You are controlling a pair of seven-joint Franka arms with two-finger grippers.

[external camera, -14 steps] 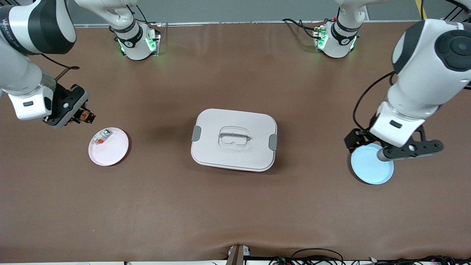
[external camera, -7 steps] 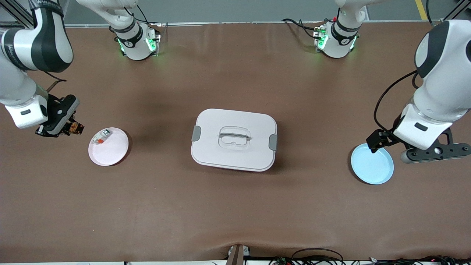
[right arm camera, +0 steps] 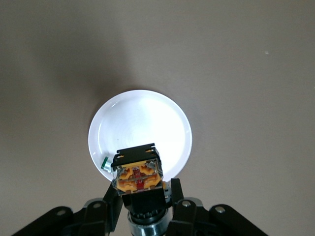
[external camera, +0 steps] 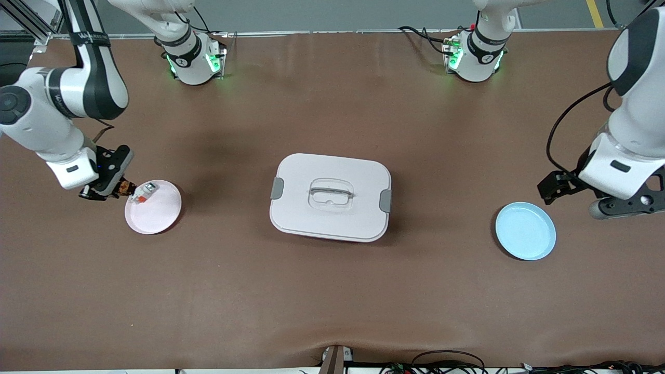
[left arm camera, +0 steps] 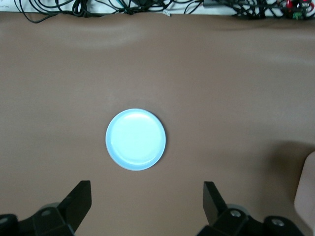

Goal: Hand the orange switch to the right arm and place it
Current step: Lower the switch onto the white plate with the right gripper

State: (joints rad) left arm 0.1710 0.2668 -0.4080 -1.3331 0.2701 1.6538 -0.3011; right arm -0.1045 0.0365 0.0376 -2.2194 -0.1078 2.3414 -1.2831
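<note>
The orange switch (external camera: 125,188) is a small black body with an orange, red-centred face (right arm camera: 138,175). My right gripper (external camera: 119,188) is shut on it, well above the rim of the pink plate (external camera: 156,215) at the right arm's end of the table. In the right wrist view the right gripper (right arm camera: 141,194) holds the switch over the plate (right arm camera: 142,123). A whitish-grey block (external camera: 143,192) with an orange-red patch lies on that plate, below the switch. My left gripper (left arm camera: 146,200) is open with nothing in it, above the table beside the blue plate (external camera: 525,231).
A white lidded box (external camera: 330,196) with a handle recess and grey clips stands at mid-table. The blue plate (left arm camera: 136,139) carries nothing. A corner of the box (left arm camera: 308,194) shows in the left wrist view. Cables run along the table's front edge (external camera: 447,363).
My right gripper has carried the orange switch down and across toward the pink plate's rim. My left arm has drawn back off the blue plate toward its end of the table.
</note>
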